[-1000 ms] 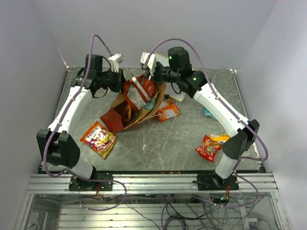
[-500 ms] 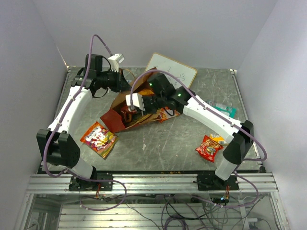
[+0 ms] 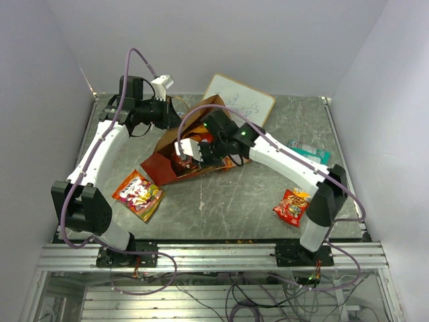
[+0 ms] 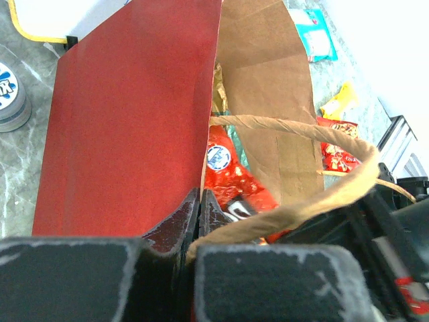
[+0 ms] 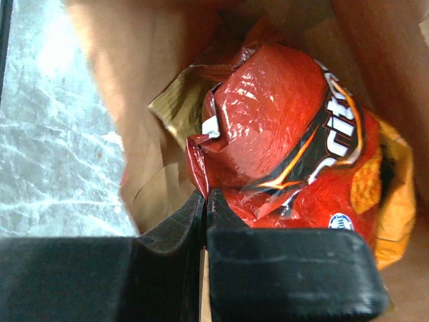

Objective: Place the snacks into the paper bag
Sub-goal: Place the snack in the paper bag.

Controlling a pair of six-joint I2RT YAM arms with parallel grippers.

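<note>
Both arms at paper bag (image 3: 155, 168), my right reaching inside.
My left gripper (image 4: 199, 198) clamps shut on its red wall; right gripper (image 5: 205, 198) pinched closed on red chip bag (image 5: 281, 134) lying inside.

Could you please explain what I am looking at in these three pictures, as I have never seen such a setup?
Two robot arms stand at the near edge of a table. The top picture looks down from above; the other two come from cameras on each wrist. The left tool pinches the edge of the paper bag, holding it open. The right tool reaches inside, closed on a red chip bag. Loose on the table lie an orange packet, a red packet, a teal packet and, at the back, a white board.
</note>
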